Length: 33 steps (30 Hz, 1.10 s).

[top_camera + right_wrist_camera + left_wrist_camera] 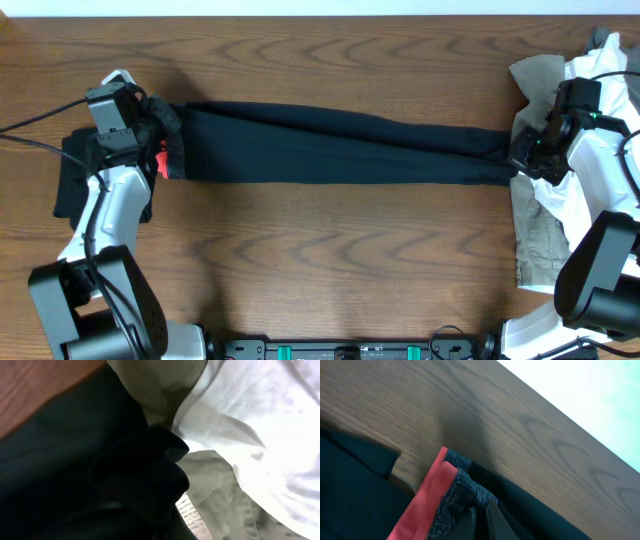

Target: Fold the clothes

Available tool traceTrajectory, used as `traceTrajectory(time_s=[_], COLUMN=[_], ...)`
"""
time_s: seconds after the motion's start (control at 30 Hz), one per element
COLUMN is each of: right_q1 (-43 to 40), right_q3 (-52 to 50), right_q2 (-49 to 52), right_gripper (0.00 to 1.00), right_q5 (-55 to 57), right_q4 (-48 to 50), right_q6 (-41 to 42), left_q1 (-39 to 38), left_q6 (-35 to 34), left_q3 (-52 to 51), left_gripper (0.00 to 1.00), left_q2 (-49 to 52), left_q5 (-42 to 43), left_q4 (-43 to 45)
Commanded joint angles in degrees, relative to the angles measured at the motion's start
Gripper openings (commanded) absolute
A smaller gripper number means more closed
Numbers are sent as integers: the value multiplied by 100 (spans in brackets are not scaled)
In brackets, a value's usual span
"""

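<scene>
A pair of dark trousers (340,148) is stretched across the table between my two grippers. My left gripper (160,150) is shut on its waistband (462,497), which has a grey band and a red lining (422,505). My right gripper (522,158) is shut on the leg ends (135,475), bunched up dark in the right wrist view. The fingers of the right gripper are hidden by the cloth.
A dark folded garment (75,180) lies under the left arm. A pile of olive (540,240) and white clothes (610,130) lies at the right edge, also in the right wrist view (240,425). The table's far edge runs along the top.
</scene>
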Motion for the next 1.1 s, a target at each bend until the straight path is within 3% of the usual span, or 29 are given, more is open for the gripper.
traceTrajectory(time_s=[0.0, 0.47, 0.63, 0.83, 1.07], right_q1=[85, 310, 315, 302, 210], right_q3=[103, 103, 103, 105, 273], right_q2=[13, 13, 4, -22, -251], right_gripper=[1, 1, 1, 1, 1], right_q5=[116, 79, -706, -527, -393], right_q4=[120, 761, 90, -1095, -1475], right_q6=[33, 330, -247, -251, -295], left_q1=[20, -44, -44, -37, -37], left_q6=[101, 103, 101, 103, 101], left_q3=[173, 170, 170, 170, 170], left_gripper=[6, 6, 6, 6, 6], left_q2=[107, 227, 227, 227, 225], left_q5=[-205, -229, -227, -229, -229], left_q4=[125, 343, 339, 323, 323])
